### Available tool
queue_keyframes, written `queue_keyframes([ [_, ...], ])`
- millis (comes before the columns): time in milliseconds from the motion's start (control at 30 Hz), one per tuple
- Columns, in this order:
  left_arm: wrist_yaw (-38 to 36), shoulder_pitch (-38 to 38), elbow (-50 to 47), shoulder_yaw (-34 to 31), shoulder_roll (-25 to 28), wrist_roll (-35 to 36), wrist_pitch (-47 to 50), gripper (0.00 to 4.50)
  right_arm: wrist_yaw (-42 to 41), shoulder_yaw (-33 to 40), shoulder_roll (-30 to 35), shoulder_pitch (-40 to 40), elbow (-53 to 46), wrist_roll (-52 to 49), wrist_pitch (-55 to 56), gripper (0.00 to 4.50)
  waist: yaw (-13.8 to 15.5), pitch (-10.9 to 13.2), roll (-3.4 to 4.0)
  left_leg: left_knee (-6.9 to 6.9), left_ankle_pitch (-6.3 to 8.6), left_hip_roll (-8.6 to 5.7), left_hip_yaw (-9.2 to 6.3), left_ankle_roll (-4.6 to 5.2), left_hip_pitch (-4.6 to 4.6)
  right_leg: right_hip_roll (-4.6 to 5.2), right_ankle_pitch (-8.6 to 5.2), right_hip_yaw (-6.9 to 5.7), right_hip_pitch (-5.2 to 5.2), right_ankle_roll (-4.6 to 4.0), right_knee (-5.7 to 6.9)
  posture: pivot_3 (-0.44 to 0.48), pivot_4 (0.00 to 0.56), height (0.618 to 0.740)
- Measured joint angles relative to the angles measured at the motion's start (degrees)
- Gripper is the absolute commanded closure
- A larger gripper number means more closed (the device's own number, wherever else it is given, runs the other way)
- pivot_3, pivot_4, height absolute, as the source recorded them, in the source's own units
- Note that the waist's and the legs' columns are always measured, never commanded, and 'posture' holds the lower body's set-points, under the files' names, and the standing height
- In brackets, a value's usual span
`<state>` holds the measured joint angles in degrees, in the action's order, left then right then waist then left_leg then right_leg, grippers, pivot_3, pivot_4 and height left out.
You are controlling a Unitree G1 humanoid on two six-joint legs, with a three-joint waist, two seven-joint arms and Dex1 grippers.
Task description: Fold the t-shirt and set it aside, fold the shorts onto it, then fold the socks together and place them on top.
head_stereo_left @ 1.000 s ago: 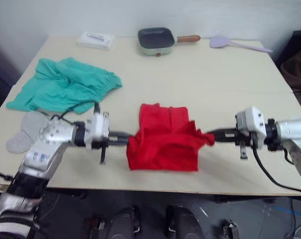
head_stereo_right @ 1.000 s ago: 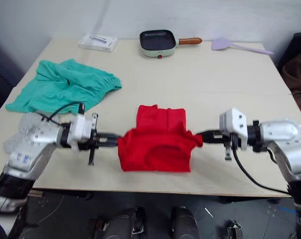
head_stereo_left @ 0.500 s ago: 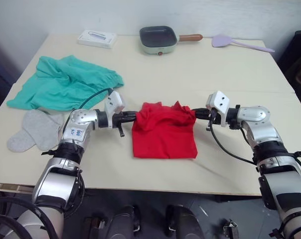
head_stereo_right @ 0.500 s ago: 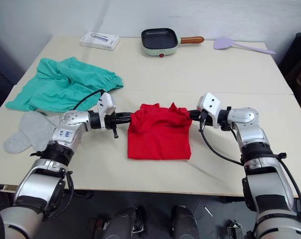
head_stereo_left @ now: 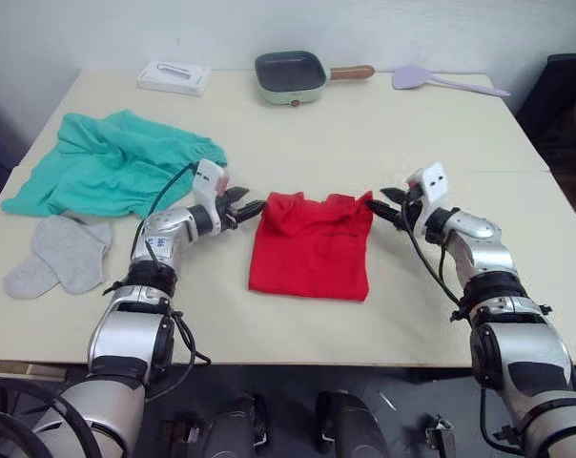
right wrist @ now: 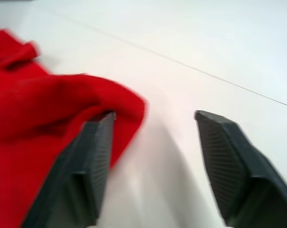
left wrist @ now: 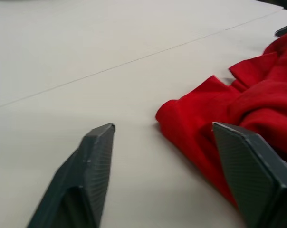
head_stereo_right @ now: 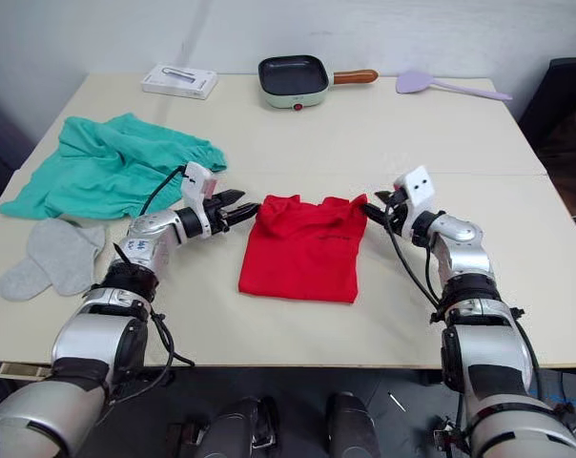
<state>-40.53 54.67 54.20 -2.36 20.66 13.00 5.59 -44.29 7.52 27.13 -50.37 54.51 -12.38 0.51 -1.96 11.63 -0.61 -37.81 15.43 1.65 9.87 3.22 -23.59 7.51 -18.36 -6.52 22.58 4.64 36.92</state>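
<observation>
Our left gripper [head_stereo_left: 247,206] and right gripper [head_stereo_left: 383,204] are spread wide, gripping nothing, at the folded t-shirt's [head_stereo_left: 312,246] far corners.

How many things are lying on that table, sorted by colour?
Red: 1, the t-shirt
Teal: 1, the shorts
Grey: 2, the socks
White: 1, the flat box
Pale green: 1, the pan
Lilac: 1, the spatula
Total: 7

T-shirt [head_stereo_left: 312,245] matt red cloth; fingers [left wrist: 93,156] matt, finely textured.
</observation>
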Motion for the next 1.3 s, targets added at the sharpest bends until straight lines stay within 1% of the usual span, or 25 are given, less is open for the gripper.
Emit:
queue_keyframes([
  [67, 0.7, -2.0, -3.4, -0.3, 0.1, -0.1, -0.4, 0.00, 0.1, 0.4, 0.0, 2.3, -3.2, -0.5, -0.7, 0.01, 0.0, 0.0, 0.00, 0.03, 0.01, 0.00, 0.01, -0.01, 0.00, 0.00, 0.00, 0.04, 0.01, 0.00, -0.02, 0.000, 0.150, 0.740],
  [133, 0.4, -5.0, -7.3, -0.7, 0.8, -0.1, -2.8, 0.00, -0.3, 1.0, 0.2, 4.8, -7.3, -1.2, -0.8, 0.01, -0.1, 0.0, 0.00, 0.06, 0.02, 0.00, 0.05, -0.04, 0.01, -0.01, 0.00, 0.09, 0.05, 0.00, -0.02, 0.000, 0.150, 0.740],
  [200, -2.7, -8.9, -12.0, -1.2, 3.0, 0.1, -6.8, 0.00, -2.7, 1.9, 1.9, 8.2, -13.3, -2.4, -0.3, 0.01, -0.2, 0.0, 0.00, 0.11, 0.02, 0.01, 0.09, -0.08, 0.02, -0.03, 0.00, 0.13, 0.09, 0.00, -0.01, 0.000, 0.150, 0.740],
  [267, -8.3, -13.4, -17.5, -1.5, 6.0, 0.9, -11.9, 0.00, -6.5, 1.9, 4.2, 12.3, -21.1, -4.0, 0.4, 0.01, -0.3, 0.0, 0.01, 0.19, 0.03, 0.03, 0.11, -0.12, 0.04, -0.04, 0.00, 0.16, 0.13, 0.00, -0.05, 0.000, 0.150, 0.740],
  [333, -16.2, -18.6, -23.1, -1.2, 9.9, 1.7, -16.5, 0.00, -12.1, 1.6, 6.4, 18.0, -31.2, -6.5, 0.2, 0.01, -0.4, 0.0, 0.01, 0.32, 0.05, 0.02, 0.14, -0.19, 0.17, -0.05, -0.02, 0.20, 0.08, -0.03, -0.08, 0.000, 0.150, 0.740],
  [400, -22.8, -23.1, -28.7, -0.7, 12.0, 3.3, -18.0, 0.00, -16.4, -0.4, 8.2, 23.5, -40.5, -8.1, -1.8, 0.01, -0.2, 0.0, 0.01, 0.38, 0.05, 0.03, 0.14, -0.20, 0.23, -0.03, -0.02, 0.21, 0.02, -0.04, -0.13, 0.000, 0.150, 0.740],
  [467, -27.4, -26.9, -35.3, 1.4, 13.2, 4.5, -18.1, 0.00, -20.0, -3.7, 9.9, 29.5, -50.0, -8.9, -3.4, 0.01, 0.0, 0.0, 0.01, 0.40, 0.09, 0.01, 0.12, -0.23, 0.27, 0.02, -0.02, 0.22, 0.00, -0.04, -0.37, 0.000, 0.150, 0.740],
  [500, -28.8, -28.3, -37.5, 2.1, 13.6, 4.6, -18.2, 0.00, -21.0, -5.2, 10.1, 31.3, -52.9, -9.1, -3.9, 0.01, 0.2, 0.0, 0.01, 0.43, 0.20, 0.01, 0.12, -0.37, 0.30, 0.03, -0.02, 0.23, -0.03, -0.04, -0.41, 0.000, 0.150, 0.740],
  [600, -30.3, -31.1, -42.5, 5.0, 13.9, 2.9, -20.2, 0.00, -21.3, -8.4, 9.7, 35.6, -60.5, -8.9, -3.9, 0.01, 0.5, 0.0, 0.01, 0.42, 0.27, 0.00, 0.07, -0.52, 0.33, 0.10, 0.02, 0.21, -0.04, -0.04, -0.40, 0.000, 0.150, 0.740],
  [700, -28.4, -31.0, -42.4, 7.4, 13.4, -1.4, -23.0, 0.00, -19.5, -11.0, 7.8, 37.5, -61.9, -5.2, 1.0, 0.01, 0.5, 0.0, -0.03, 0.44, 0.26, 0.00, 0.07, -0.53, 0.33, 0.10, 0.05, 0.21, -0.03, -0.05, -0.41, 0.000, 0.150, 0.740],
  [767, -26.3, -30.3, -41.7, 9.0, 12.7, -4.7, -24.7, 0.00, -18.0, -12.9, 7.3, 38.4, -60.6, -1.1, 4.9, 0.01, 0.5, 0.0, -0.03, 0.46, 0.26, -0.01, 0.08, -0.53, 0.31, 0.09, 0.05, 0.19, 0.00, -0.06, -0.42, 0.000, 0.150, 0.740],
  [867, -22.1, -27.6, -38.5, 10.5, 10.6, -9.2, -26.8, 0.00, -15.7, -14.7, 6.5, 37.9, -56.0, 3.9, 9.7, 0.55, 0.5, 0.0, -0.03, 0.44, 0.09, -0.02, 0.10, -0.22, 0.29, 0.06, 0.05, 0.17, 0.00, -0.06, -0.43, 0.000, 0.150, 0.740],
  [900, -20.9, -26.6, -37.2, 11.4, 10.5, -11.0, -28.0, 0.39, -14.9, -15.3, 6.5, 37.4, -53.9, 6.0, 12.2, 0.89, 0.4, 0.0, -0.03, 0.44, 0.09, -0.03, 0.12, -0.20, 0.30, 0.07, 0.05, 0.18, 0.00, -0.06, -0.42, 0.000, 0.150, 0.740],
  [967, -18.7, -24.5, -35.2, 12.7, 10.2, -14.4, -29.5, 0.92, -13.8, -16.0, 6.6, 36.3, -50.9, 8.8, 15.9, 1.64, 0.4, 0.0, -0.03, 0.44, 0.07, -0.02, 0.12, -0.17, 0.30, 0.05, 0.05, 0.17, 0.00, -0.06, -0.42, 0.000, 0.150, 0.740],
  [1067, -15.5, -21.9, -32.9, 14.8, 10.3, -19.4, -32.8, 1.92, -13.0, -17.1, 6.6, 34.2, -47.0, 11.4, 21.0, 2.73, 0.3, 0.0, -0.05, 0.43, 0.05, 0.00, 0.13, -0.17, 0.37, 0.03, 0.05, 0.18, -0.04, -0.06, -0.39, 0.000, 0.150, 0.740],
  [1167, -14.7, -22.4, -32.2, 15.9, 11.3, -20.2, -35.0, 2.90, -12.4, -18.3, 6.6, 32.8, -44.2, 12.7, 24.0, 3.76, 0.2, -0.1, -0.08, 0.41, 0.02, 0.04, 0.13, -0.18, 0.46, 0.03, 0.05, 0.21, -0.09, -0.06, -0.32, 0.000, 0.150, 0.740],
  [1233, -15.5, -24.3, -33.2, 15.8, 12.1, -18.6, -34.8, 3.56, -12.3, -18.5, 6.6, 32.4, -43.0, 12.7, 24.6, 4.44, 0.0, -0.1, -0.10, 0.41, 0.00, 0.06, 0.12, -0.19, 0.48, 0.04, 0.05, 0.23, -0.10, -0.06, -0.29, 0.000, 0.150, 0.740],
  [1300, -16.6, -26.2, -34.4, 15.7, 13.2, -16.6, -34.2, 4.24, -12.4, -18.5, 6.6, 32.0, -42.6, 12.6, 24.8, 4.50, 0.0, -0.1, -0.09, 0.42, -0.01, 0.08, 0.11, -0.21, 0.50, 0.04, 0.03, 0.23, -0.09, -0.08, -0.25, 0.000, 0.150, 0.740],
])
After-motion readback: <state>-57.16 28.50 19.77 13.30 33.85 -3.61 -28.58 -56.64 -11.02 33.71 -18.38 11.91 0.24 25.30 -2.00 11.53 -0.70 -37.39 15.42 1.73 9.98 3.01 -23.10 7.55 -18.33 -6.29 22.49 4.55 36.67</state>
